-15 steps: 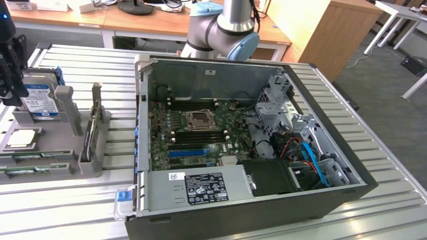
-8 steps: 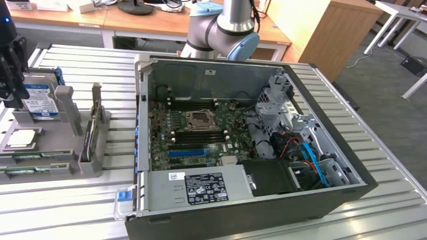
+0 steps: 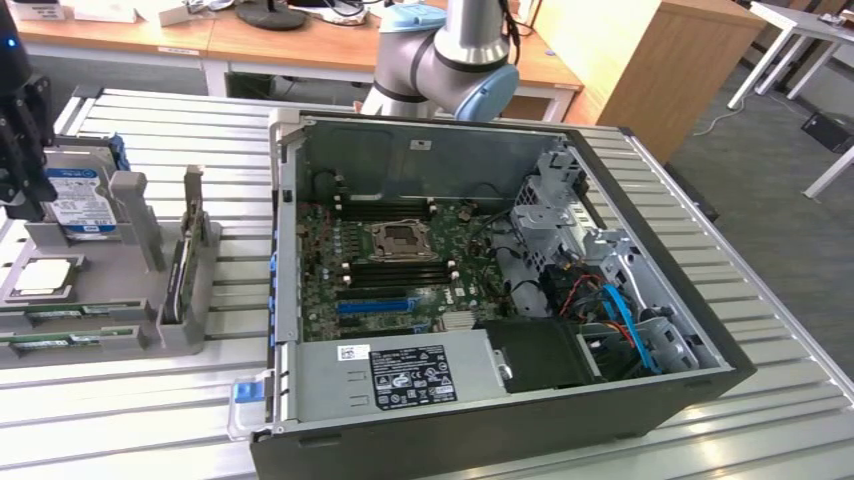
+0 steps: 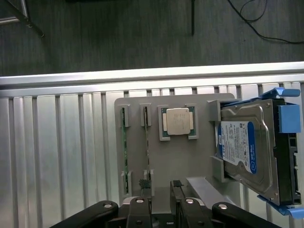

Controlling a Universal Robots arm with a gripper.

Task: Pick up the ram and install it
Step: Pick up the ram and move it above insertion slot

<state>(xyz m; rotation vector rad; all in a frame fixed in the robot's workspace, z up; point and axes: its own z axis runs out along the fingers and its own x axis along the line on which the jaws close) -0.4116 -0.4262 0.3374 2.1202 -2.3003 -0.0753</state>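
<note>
Two green circuit-board ram sticks [image 4: 147, 142] sat edge-up in a grey tray [image 4: 190, 161] — black gripper [image 4: 160, 198] above, jaws partly open; likely needed centring over one stick

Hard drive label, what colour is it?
The hard drive label is blue with a white patch at one end, clearest in the wrist view.

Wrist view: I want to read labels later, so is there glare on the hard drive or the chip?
Wrist view: the hard drive has soft sheen on its metal lid, blue label glare-free; the chip shines pale. Exterior view: the computer case is shaded inside.
</note>
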